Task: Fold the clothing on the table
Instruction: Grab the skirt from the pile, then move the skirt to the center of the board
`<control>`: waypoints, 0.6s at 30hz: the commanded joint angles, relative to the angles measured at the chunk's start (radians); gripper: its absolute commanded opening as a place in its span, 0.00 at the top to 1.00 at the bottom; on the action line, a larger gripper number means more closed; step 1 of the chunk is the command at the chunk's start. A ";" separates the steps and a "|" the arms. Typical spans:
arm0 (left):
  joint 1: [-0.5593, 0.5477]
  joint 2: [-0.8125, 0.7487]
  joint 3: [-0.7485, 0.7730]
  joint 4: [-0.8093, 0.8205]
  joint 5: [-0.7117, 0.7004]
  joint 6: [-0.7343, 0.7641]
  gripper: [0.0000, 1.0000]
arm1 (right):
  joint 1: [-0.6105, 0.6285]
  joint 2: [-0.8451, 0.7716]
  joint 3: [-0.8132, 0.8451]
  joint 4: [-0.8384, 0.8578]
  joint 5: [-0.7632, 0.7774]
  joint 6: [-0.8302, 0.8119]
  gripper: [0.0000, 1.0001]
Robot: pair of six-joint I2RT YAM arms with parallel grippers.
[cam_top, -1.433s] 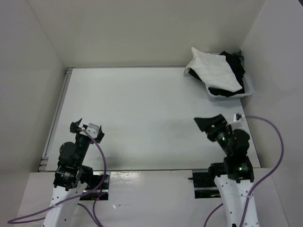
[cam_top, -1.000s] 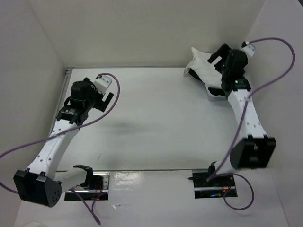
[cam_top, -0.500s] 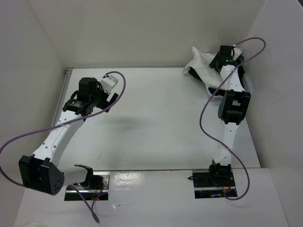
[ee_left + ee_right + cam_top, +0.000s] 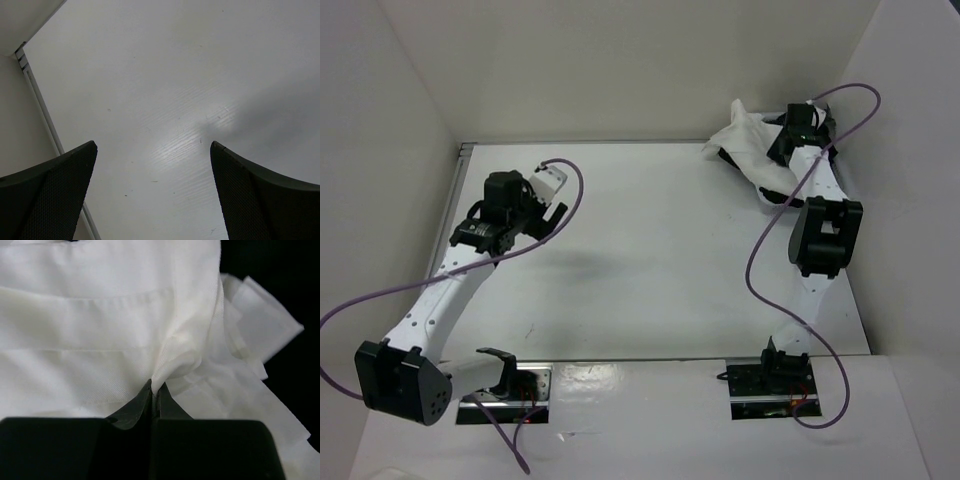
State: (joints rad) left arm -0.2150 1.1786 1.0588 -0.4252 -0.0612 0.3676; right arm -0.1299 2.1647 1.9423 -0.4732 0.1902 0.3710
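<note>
Now the right gripper — open a second ago — is clamped on the thin, wrinkled white fabric garment heaped at the far right corner of the matte white table, so spreading can be begun. The left gripper is held open, empty.

A robotics lab — plain white walls box in the table.
</note>
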 commanded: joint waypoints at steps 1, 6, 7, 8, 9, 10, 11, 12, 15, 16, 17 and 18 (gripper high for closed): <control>-0.004 -0.059 -0.034 0.039 -0.012 0.011 0.00 | -0.002 -0.247 -0.144 0.160 -0.101 -0.023 1.00; -0.004 -0.079 -0.055 0.075 -0.012 0.011 0.00 | 0.079 -0.477 -0.088 0.249 -0.126 -0.082 1.00; -0.004 -0.092 -0.056 0.086 -0.023 -0.018 0.00 | 0.164 -0.497 -0.045 0.283 -0.126 -0.099 1.00; -0.004 -0.103 -0.056 0.109 -0.034 -0.035 0.00 | 0.218 -0.512 -0.019 0.295 -0.117 -0.122 1.00; -0.004 -0.103 -0.056 0.120 -0.043 -0.054 0.00 | 0.278 -0.525 0.010 0.306 -0.117 -0.148 1.00; 0.008 -0.115 -0.056 0.129 -0.060 -0.074 0.00 | 0.394 -0.525 0.062 0.315 -0.106 -0.180 1.00; 0.031 -0.131 -0.056 0.129 -0.060 -0.128 0.00 | 0.450 -0.525 0.081 0.336 -0.106 -0.181 1.00; 0.043 -0.131 -0.043 0.138 -0.071 -0.156 0.00 | 0.498 -0.525 0.093 0.355 -0.106 -0.181 1.00; 0.086 -0.168 -0.016 0.149 -0.130 -0.225 0.00 | 0.616 -0.534 0.067 0.439 -0.116 -0.123 1.00; 0.095 -0.180 -0.016 0.160 -0.149 -0.225 0.00 | 0.631 -0.543 0.052 0.453 -0.117 -0.088 1.00; 0.114 -0.180 0.009 0.170 -0.184 -0.236 0.00 | 0.659 -0.543 0.026 0.491 -0.117 -0.067 1.00; 0.126 -0.180 0.019 0.171 -0.193 -0.236 0.00 | 0.668 -0.560 -0.059 0.519 -0.142 -0.052 1.00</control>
State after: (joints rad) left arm -0.1242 1.0267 1.0084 -0.3290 -0.1726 0.2058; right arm 0.5571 1.6379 1.9896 -0.0906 0.0471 0.2626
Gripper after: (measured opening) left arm 0.996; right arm 0.019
